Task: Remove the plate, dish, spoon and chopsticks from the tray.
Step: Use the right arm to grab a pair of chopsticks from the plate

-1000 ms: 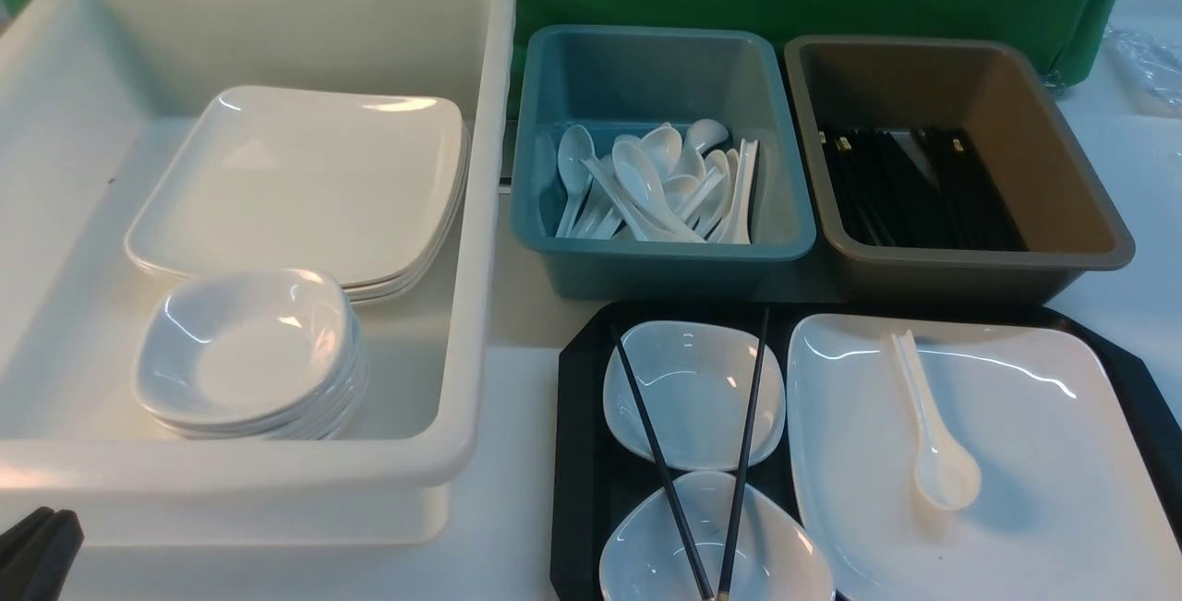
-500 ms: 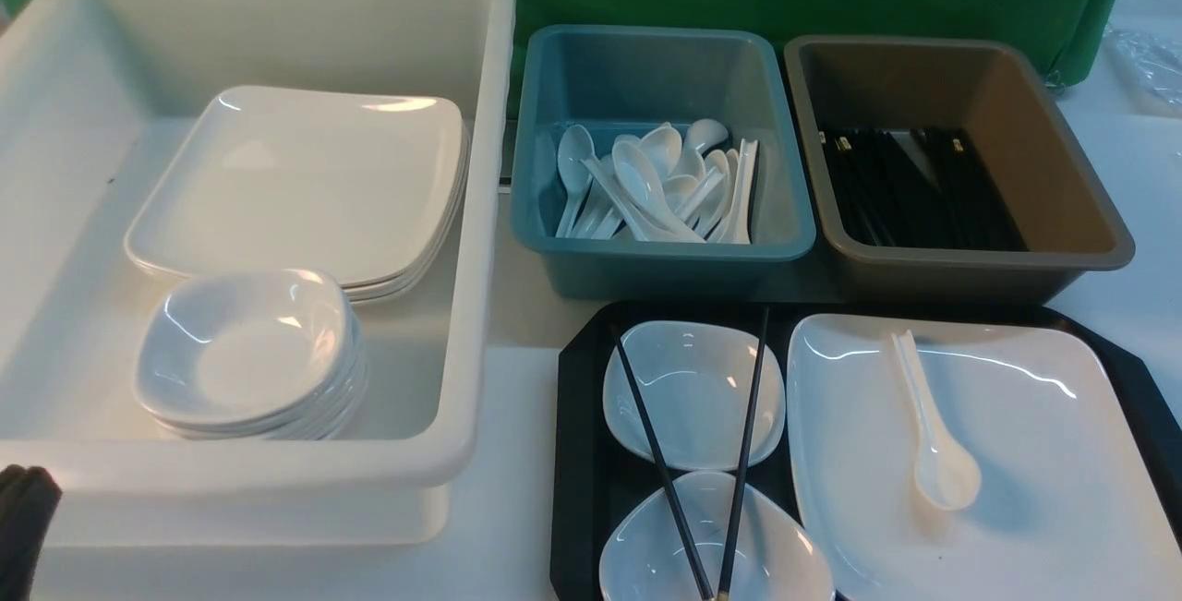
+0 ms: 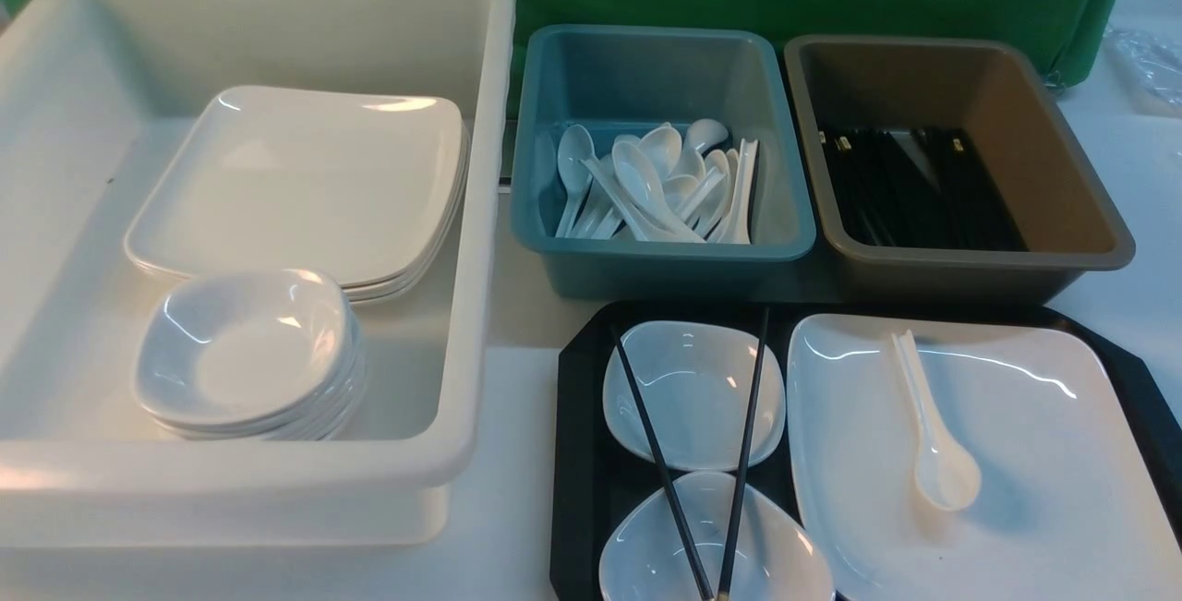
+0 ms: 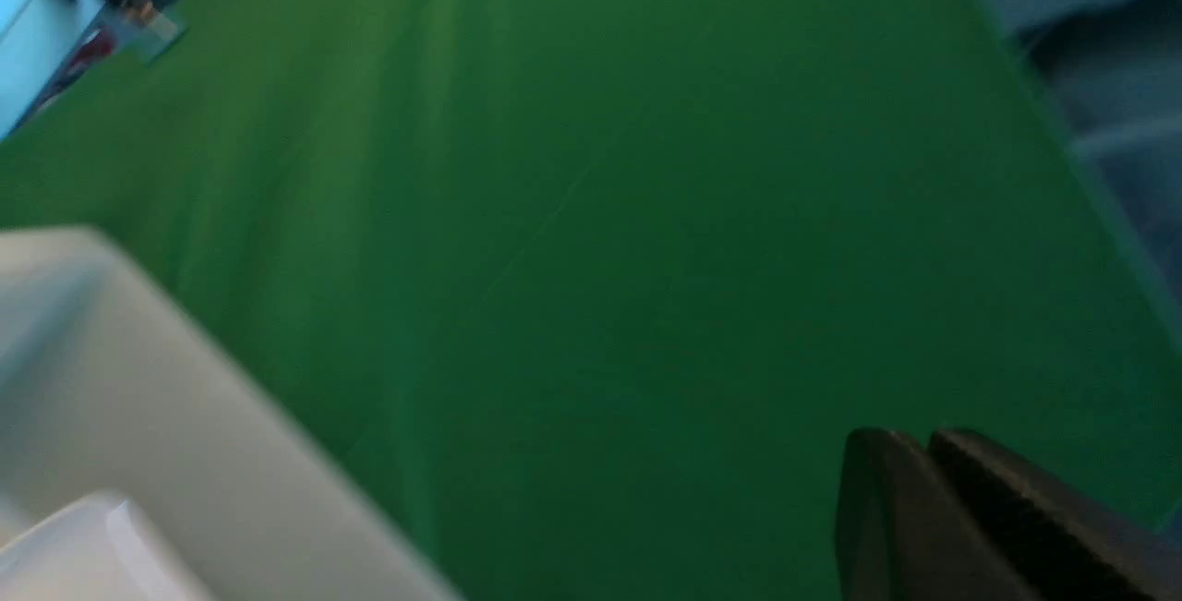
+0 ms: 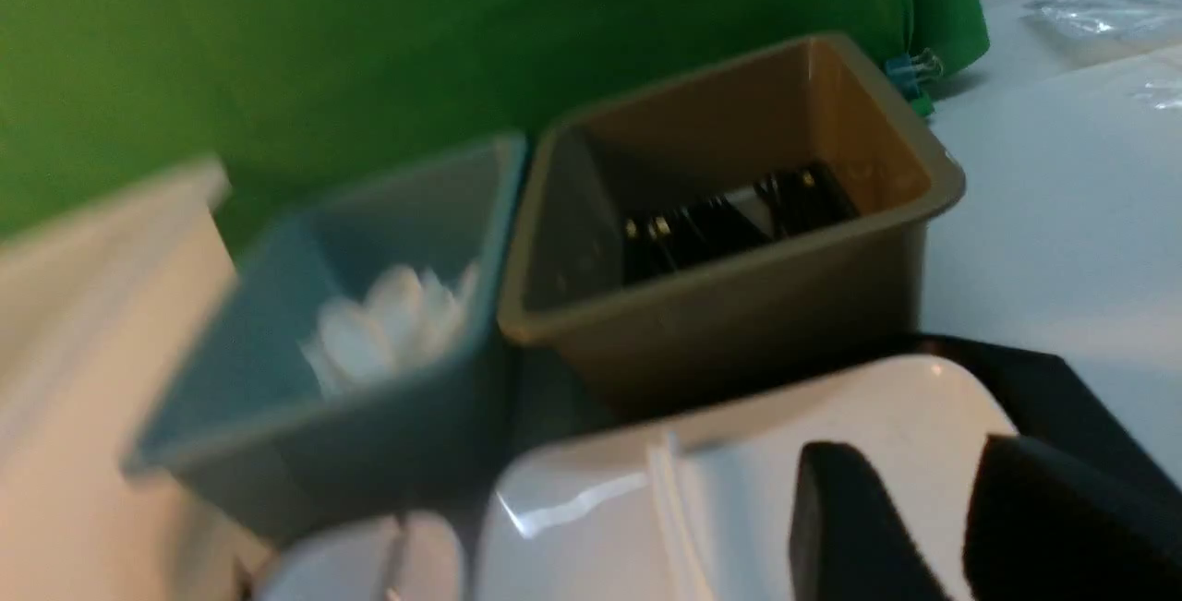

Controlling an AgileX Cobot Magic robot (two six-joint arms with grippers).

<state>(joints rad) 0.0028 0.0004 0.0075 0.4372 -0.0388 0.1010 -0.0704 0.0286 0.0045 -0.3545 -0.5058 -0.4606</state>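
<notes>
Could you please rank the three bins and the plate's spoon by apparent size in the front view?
Deep white plastic bin
Teal plastic bin and brown plastic bin look alike
White plastic soup spoon

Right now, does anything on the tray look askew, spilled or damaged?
Only the chopsticks stand out: they lie splayed in a V across the far small bowl and the near small bowl on the tray, not side by side. The spoon lies loose in the plate. Nothing looks spilled or broken.
</notes>
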